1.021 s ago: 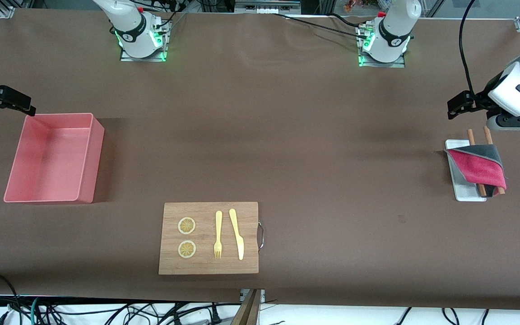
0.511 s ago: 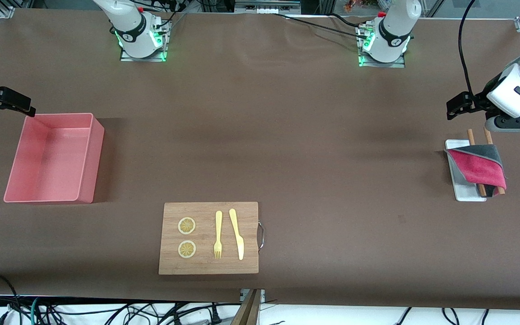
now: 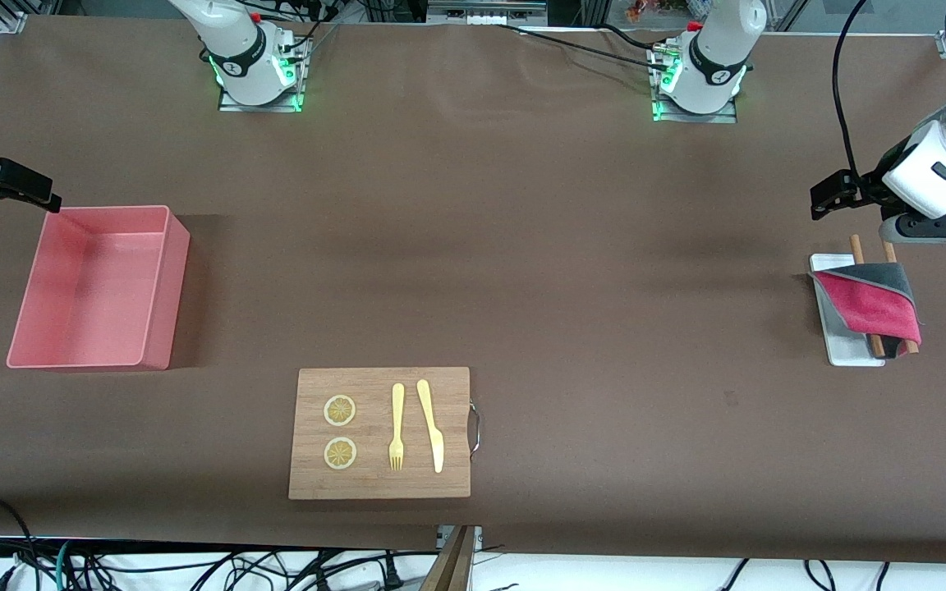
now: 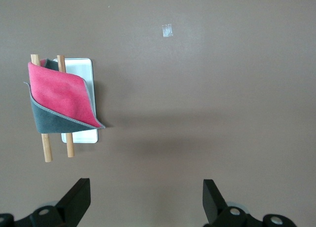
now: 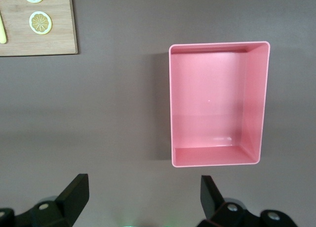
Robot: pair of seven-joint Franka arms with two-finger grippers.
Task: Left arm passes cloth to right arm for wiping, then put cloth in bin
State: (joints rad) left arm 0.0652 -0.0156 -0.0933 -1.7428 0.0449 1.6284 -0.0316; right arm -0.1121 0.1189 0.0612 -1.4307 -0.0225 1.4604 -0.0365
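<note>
Left gripper: up in the air over bare table just beside the white tray, fingers spread, nothing held.
Right gripper: jaws apart and empty, up in the air by the bin's corner.
Cloth: folded, crimson face up with a grey edge, draped over two wooden sticks on the tray, at the left arm's end.
Bin: salmon-pink tub, at the right arm's end.
Cutting board: nearer the front camera, carrying two lemon slices, a fork and a knife.
</note>
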